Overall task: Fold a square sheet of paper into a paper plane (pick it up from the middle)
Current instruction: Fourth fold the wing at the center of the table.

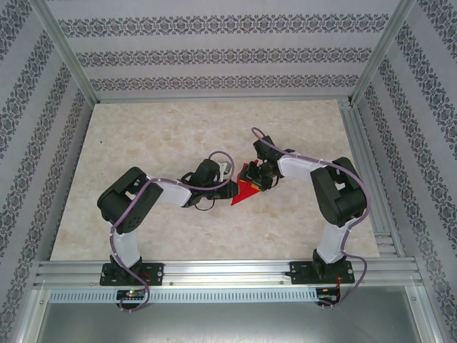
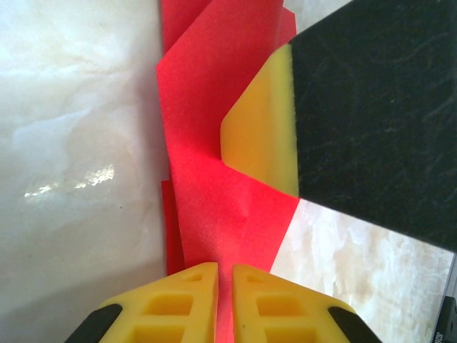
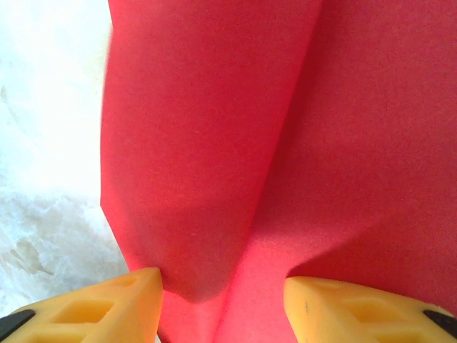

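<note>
Nearest the arms' bases, the left gripper (image 1: 230, 190) reaches in low over the pale marble-patterned tabletop (image 1: 143, 136) and meets the small bright red paper plane (image 1: 245, 194), which lies about midway between the two arms, just right of the table's centre, with one corner pointing toward the near edge. In the left wrist view the left gripper's yellow fingertips (image 2: 182, 300) stand almost together, with only a thin edge of the red sheet between them. I read that as a pinch on the paper's near end, there to anchor it while the other arm works the fold.

Beyond that pinch the paper (image 2: 207, 143) runs away from the camera as a narrow strip, creased lengthwise, with layers showing at its left edge. Farther along it, one yellow pad (image 2: 260, 128) of the right gripper (image 1: 258, 179) rests against the sheet where a flap rises behind it — probably steadying that flap.

In the right wrist view, the right gripper (image 3: 223, 293) has its jaws roughly half apart, straddling a raised hump of red paper (image 3: 235, 143). The left-hand fingertip (image 3: 136, 300) touches the paper's edge; the other sits against or over the sheet. They are not clamped flat, and how hard they bear on the hump I cannot tell.

The shape reads as partly folded — layered and pointed, not yet a clean dart.

Past the grippers lies bare marbled tabletop.
</note>
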You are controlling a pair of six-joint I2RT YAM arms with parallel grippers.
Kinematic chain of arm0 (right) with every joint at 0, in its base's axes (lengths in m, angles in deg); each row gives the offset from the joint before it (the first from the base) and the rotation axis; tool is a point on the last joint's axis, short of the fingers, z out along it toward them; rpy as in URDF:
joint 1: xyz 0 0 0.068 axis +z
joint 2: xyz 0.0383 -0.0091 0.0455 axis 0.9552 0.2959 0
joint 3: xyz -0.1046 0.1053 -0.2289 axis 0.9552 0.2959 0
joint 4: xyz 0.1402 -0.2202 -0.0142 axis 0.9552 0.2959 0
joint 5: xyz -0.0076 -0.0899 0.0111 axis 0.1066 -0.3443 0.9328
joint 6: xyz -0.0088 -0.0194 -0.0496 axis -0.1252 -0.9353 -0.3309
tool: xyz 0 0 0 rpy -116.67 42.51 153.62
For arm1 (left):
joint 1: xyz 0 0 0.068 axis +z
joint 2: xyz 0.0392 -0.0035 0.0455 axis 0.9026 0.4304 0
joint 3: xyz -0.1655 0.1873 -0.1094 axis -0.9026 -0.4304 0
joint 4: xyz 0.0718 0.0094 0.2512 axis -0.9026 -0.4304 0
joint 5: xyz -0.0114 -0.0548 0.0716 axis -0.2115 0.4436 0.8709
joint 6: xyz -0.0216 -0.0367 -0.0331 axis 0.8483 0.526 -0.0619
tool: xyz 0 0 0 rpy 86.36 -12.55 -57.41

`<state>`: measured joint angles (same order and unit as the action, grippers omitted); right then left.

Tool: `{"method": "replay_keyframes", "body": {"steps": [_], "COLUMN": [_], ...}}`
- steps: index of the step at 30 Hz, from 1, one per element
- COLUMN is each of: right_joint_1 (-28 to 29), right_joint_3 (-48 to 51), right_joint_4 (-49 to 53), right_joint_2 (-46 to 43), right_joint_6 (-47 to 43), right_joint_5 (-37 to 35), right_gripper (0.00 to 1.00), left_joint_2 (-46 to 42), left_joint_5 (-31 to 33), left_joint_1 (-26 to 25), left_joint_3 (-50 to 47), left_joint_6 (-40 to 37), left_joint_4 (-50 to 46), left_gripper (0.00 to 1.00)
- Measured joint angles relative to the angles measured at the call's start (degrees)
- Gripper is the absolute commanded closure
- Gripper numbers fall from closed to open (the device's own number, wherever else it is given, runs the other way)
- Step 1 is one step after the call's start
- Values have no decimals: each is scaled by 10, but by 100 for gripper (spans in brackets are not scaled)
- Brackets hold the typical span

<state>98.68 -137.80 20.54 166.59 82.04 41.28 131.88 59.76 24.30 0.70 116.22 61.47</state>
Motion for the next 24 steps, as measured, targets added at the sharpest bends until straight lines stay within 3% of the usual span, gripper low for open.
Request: {"method": "replay_keyframes", "body": {"steps": [14,24], "right_joint_1": [0,0], "right_joint_3": [-4,-3], "right_joint_4": [6,9], "right_joint_2": [3,3], "right_joint_6": [2,4], "right_joint_5": [-1,-7], "right_gripper": [47,55], "left_joint_2": [11,14], "left_joint_5": [6,11], "left_joint_1": [0,0], "left_joint_3": [14,21], "left_joint_6": [-7,-13], "left_joint_4": [-23,-38], "left_gripper": [87,91]}}
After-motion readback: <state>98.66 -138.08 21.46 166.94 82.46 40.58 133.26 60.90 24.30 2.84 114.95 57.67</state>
